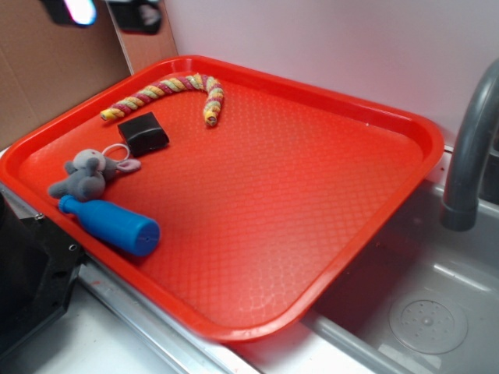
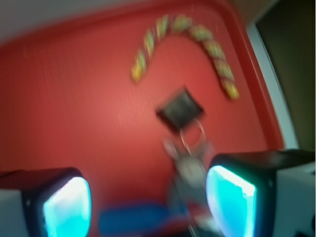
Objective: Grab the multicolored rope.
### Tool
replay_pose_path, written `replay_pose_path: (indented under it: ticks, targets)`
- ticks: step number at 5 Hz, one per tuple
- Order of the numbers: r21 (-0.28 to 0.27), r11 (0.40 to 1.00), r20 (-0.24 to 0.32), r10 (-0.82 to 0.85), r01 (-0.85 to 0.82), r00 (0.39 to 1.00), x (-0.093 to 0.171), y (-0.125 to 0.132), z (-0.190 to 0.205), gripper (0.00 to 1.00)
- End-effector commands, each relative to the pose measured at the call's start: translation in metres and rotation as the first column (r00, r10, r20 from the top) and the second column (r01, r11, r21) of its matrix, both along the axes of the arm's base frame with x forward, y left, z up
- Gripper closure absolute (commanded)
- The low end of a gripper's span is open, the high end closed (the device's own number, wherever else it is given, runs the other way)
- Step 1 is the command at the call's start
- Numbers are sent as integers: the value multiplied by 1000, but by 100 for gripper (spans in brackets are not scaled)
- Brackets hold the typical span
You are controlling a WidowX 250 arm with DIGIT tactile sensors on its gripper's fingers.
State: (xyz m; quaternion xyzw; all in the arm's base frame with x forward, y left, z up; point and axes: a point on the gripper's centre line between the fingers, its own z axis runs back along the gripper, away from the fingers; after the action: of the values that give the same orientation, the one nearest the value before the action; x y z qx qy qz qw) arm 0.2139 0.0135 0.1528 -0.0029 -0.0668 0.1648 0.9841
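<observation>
exterior: multicolored rope [image 1: 168,90] curved at far-left corner of red tray [image 1: 312,257], just behind black block [image 1: 143,132]; arm barely in view.
wrist: blurry; gripper [image 2: 148,200] jaws wide, empty, rope well ahead.
tip: approach over the block, straddle rope mid-curve.

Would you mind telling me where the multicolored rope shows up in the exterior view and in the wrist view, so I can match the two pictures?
Exterior: the multicolored rope lies curved near the far left corner of the red tray, upper left of the picture.
Wrist: the rope arches across the top centre, blurred, beyond the open gripper.
Shared landmark: the small black block lies just beside the rope in both views.
</observation>
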Motion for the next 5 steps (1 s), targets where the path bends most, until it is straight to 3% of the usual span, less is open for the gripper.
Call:
replay_pose_path:
  ticks: [1,2,5]
  targets:
    - [14,951,118,305,-309,945,55,46,-47,0]
    - [16,947,97,317,-320,943,68,53,-65,0]
    - [16,947,97,317,-320,943,68,53,-65,0]
